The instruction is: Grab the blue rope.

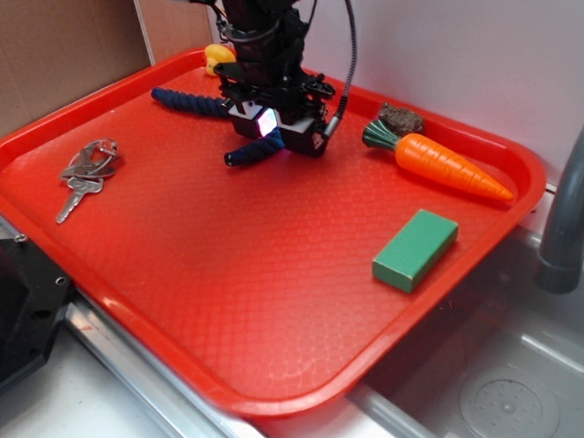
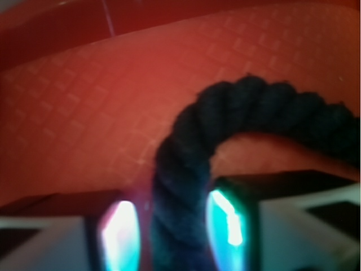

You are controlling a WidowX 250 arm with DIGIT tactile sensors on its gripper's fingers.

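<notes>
On the red tray point(image 1: 216, 304) beside the sink, your gripper point(image 1: 270, 129) straddles the blue rope point(image 2: 186, 169), whose curved length runs lengthwise between the pads, jaws apart and not yet pinching.

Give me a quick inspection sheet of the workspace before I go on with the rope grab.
Surface: red tray, textured, lying beside a metal sink.
Job's things: blue rope, curved, lying on the tray; its middle passes between the gripper's fingers.
Clutter: keys at left; green block; orange toy carrot; small brown item behind the carrot; yellow item at the far rim, mostly hidden.
Gripper: gripper low over the tray, one pad on each side of the rope in the wrist view; full clamp cannot be told.
Cables: black cable hanging beside the arm.
Surroundings: grey faucet at right; cardboard at left.
</notes>
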